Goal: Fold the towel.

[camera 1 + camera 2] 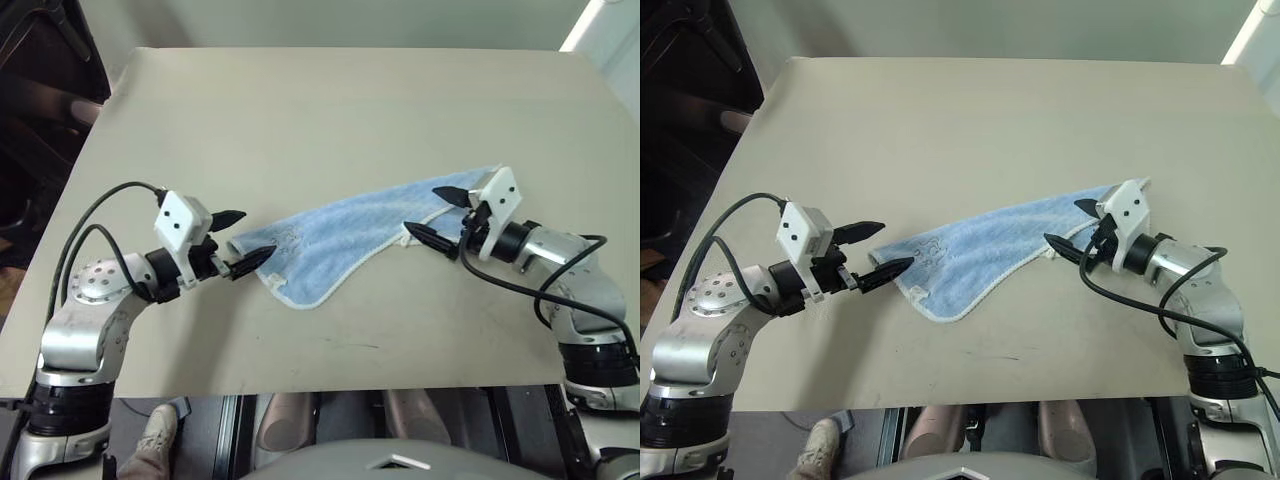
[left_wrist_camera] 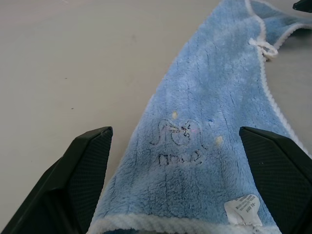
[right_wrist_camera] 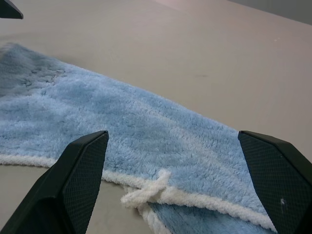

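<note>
Looking through the head camera, I am seeing the small light-blue terry towel (image 1: 345, 240) lying bunched and slanted on the beige table (image 1: 350, 110), between the left gripper (image 1: 243, 240) and the right gripper (image 1: 438, 215). Both are standing wide open, gripping nothing. Checking the left wrist view, its fingers (image 2: 83, 180) are flanking the towel's hem end. In the right wrist view, the fingers (image 3: 80, 178) are straddling the white loop (image 3: 146, 191).
</note>
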Available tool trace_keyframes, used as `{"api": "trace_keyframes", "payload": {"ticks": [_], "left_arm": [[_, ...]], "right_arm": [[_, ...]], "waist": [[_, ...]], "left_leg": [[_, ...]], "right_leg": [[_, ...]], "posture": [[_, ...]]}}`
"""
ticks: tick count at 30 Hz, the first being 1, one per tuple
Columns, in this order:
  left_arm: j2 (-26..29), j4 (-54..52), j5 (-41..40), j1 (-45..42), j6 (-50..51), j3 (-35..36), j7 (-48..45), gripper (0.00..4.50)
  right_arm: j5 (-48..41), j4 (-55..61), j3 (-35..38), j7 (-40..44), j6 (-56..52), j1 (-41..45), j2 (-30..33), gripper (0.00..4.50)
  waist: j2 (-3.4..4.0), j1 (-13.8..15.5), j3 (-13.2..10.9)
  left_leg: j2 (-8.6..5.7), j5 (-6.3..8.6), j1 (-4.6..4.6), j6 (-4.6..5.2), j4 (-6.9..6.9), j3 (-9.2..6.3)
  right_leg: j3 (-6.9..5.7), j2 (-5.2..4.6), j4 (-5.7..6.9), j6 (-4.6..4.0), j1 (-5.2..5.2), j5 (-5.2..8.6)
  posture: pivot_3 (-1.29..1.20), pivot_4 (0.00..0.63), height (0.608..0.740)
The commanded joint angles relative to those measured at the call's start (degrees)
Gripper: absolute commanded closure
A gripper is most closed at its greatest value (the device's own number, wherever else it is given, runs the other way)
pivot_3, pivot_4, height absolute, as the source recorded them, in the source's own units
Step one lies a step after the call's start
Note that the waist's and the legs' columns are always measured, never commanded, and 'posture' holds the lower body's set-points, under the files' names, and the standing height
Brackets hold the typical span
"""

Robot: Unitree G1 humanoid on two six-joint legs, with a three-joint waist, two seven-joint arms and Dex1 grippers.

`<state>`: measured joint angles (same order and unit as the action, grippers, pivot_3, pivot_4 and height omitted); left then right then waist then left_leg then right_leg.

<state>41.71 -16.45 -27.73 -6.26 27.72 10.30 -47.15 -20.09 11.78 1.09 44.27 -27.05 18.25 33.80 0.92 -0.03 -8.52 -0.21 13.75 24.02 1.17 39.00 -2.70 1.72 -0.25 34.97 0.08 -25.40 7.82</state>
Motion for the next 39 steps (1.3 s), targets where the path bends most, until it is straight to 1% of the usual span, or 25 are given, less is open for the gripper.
{"api": "trace_keyframes", "payload": {"ticks": [1, 5, 9, 13, 19, 25, 30, 33, 37, 39], "left_arm": [[-0.41, -3.07, -0.54, 0.26, 0.18, -0.14, 0.45, 0.02], [-1.07, -3.74, -0.36, 0.99, 0.06, -0.55, 0.68, 0.02], [-0.97, -1.68, 0.13, -1.14, -0.65, -1.04, 0.17, 0.02], [-1.10, -0.16, 1.62, -2.99, -2.12, -2.97, -0.74, 0.02], [-2.53, 2.83, 4.66, -6.93, -4.37, -7.69, -1.68, 0.02], [-1.75, 4.24, 5.42, -7.70, -6.36, -7.55, -3.74, 0.02], [-2.18, 2.83, 5.30, -6.69, -6.61, -6.43, -2.90, 0.02], [-1.68, 2.20, 5.46, -5.76, -7.69, -6.98, -4.25, 0.02], [1.19, 3.58, 6.68, -7.31, -10.00, -10.98, -11.21, 0.02], [4.12, 3.46, 5.84, -7.70, -10.47, -13.22, -17.98, 0.02]], "right_arm": [[-1.48, 3.17, 0.45, 0.64, -0.37, -0.16, 0.22, 0.00], [-1.64, 3.23, 0.92, 0.78, -0.89, 0.21, 0.60, 0.00], [-1.25, 2.77, 1.08, 0.81, -0.63, 1.29, 1.03, 0.00], [-0.66, 2.30, 1.60, 0.13, 0.29, 0.94, 1.10, 0.00], [-0.01, 1.46, 3.13, -1.55, 1.98, 0.06, 0.83, 0.00], [1.03, -0.77, 2.59, -2.29, 3.61, 0.49, 0.51, 0.00], [0.92, -1.61, 2.20, -1.34, 4.19, 0.09, 0.75, 0.00], [1.22, -2.42, 2.07, -1.11, 4.57, 0.34, 0.90, 0.00], [1.39, -2.64, 1.91, -1.02, 4.37, 0.69, 1.23, 0.00], [1.49, -2.26, 1.90, -0.96, 4.31, 0.33, 1.47, 0.00]], "waist": [[0.00, 0.00, 0.00], [0.00, 0.00, 0.00], [0.00, 0.03, 0.00], [0.00, 0.02, 0.00], [0.00, 0.07, 0.00], [0.00, 0.05, 0.00], [0.00, 0.01, 0.00], [0.00, 0.00, 0.00], [0.00, 0.06, 0.00], [0.00, 0.06, 0.00]], "left_leg": [[0.00, 0.01, 0.00, 0.00, 0.00, 0.00], [0.00, 0.05, 0.00, -0.01, -0.01, 0.00], [0.00, 0.06, 0.00, -0.01, 0.00, -0.01], [0.00, 0.05, -0.01, 0.00, 0.02, -0.01], [0.00, 0.06, 0.01, 0.01, 0.01, -0.01], [0.01, 0.07, 0.00, 0.01, -0.01, -0.01], [0.00, 0.07, 0.00, 0.02, 0.00, -0.01], [0.01, 0.07, 0.00, 0.02, 0.00, -0.01], [0.01, 0.07, 0.00, 0.03, 0.00, -0.03], [0.00, 0.07, 0.00, 0.03, 0.01, -0.03]], "right_leg": [[0.00, 0.00, 0.00, -0.02, 0.00, 0.00], [-0.01, 0.00, 0.00, -0.06, -0.01, 0.04], [-0.02, 0.00, 0.01, -0.06, 0.00, 0.04], [-0.01, 0.00, 0.02, -0.07, 0.01, 0.03], [-0.02, -0.01, 0.01, -0.07, 0.00, 0.03], [-0.02, 0.00, 0.02, -0.07, -0.01, 0.04], [-0.02, -0.01, 0.02, -0.06, 0.00, 0.04], [-0.02, 0.00, 0.02, -0.06, 0.00, 0.04], [-0.02, 0.00, 0.02, -0.06, 0.00, 0.05], [-0.02, 0.00, 0.03, -0.06, 0.00, 0.04]], "posture": [[0.00, 0.150, 0.735], [0.00, 0.150, 0.735], [0.00, 0.150, 0.735], [0.00, 0.150, 0.735], [0.00, 0.150, 0.735], [0.00, 0.150, 0.735], [0.00, 0.150, 0.735], [0.00, 0.150, 0.735], [0.00, 0.150, 0.735], [0.00, 0.150, 0.735]]}}
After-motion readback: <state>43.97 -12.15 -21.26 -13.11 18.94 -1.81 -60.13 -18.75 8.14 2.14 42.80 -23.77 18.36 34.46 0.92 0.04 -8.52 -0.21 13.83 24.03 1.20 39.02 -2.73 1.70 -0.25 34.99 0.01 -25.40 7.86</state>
